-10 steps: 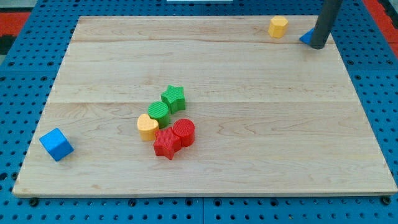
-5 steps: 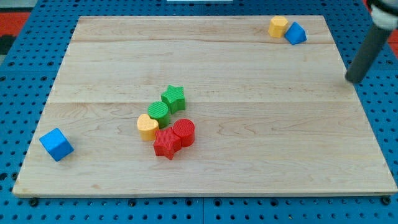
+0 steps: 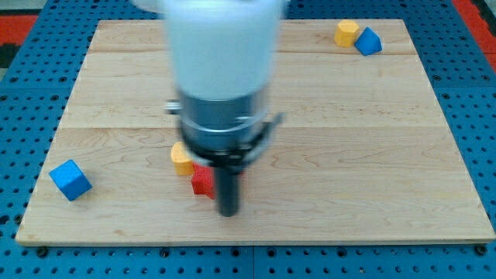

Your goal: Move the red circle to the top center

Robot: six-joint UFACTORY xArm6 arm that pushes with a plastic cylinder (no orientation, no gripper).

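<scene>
— Two red blocks sit lower centre; where's the red circle?
— Hidden behind the arm, beside the red star [image 3: 201, 180]. My tip [image 3: 229, 212] has no fingers; it's just below them. Push gently upward, steering clear of the yellow heart [image 3: 180, 159].

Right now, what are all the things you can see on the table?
Wooden board: one, light wood, filling most of the view.
Blue cube: one, blue, near the board's bottom left corner.
Yellow block: one, yellow, near the top right corner.
Blue block: one, blue, right beside that yellow block, on its right.
Yellow block in the middle: one, yellow, partly hidden by my arm; shape unclear.
Red block: one showing, red, just left of my rod; partly hidden.
Arm: one, white and dark, blurred, covering the board's middle.
My tip: one, dark, just below and right of the red block.
</scene>
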